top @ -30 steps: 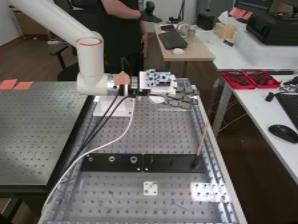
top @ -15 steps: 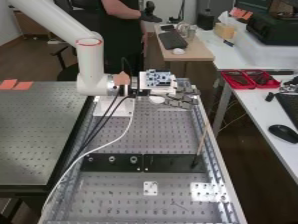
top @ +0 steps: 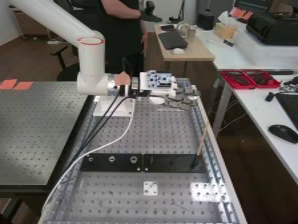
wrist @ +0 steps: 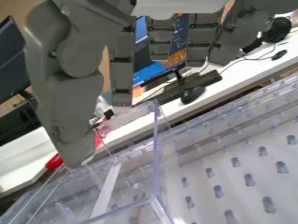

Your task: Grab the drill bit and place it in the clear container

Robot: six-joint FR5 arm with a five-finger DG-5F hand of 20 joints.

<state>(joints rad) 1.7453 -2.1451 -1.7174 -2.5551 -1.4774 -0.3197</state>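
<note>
At the bench's far end, the hand (top: 181, 101) hangs from the arm's flange in the high view, its fingers extended toward the right rail. Seen from the wrist, the hand (wrist: 60, 95) has its thumb and fingers fairly straight, with nothing held between them. Below the fingertips stands the clear container (wrist: 157, 165), its upright transparent walls and dividing edges showing near the thumb's tip. A small brownish patch lies behind the clear plastic; I cannot tell whether it is the drill bit.
Two black blocks (top: 112, 162) lie across the perforated bench (top: 120, 192), with round fittings on the left one. A thin brown stick (top: 201, 142) leans up from the right block. A white cable (top: 100, 146) runs along the bench's left. Red trays (top: 249, 80) sit on the side table.
The arm and hand have stayed essentially in place. The blocks and stick stay where they were.
</note>
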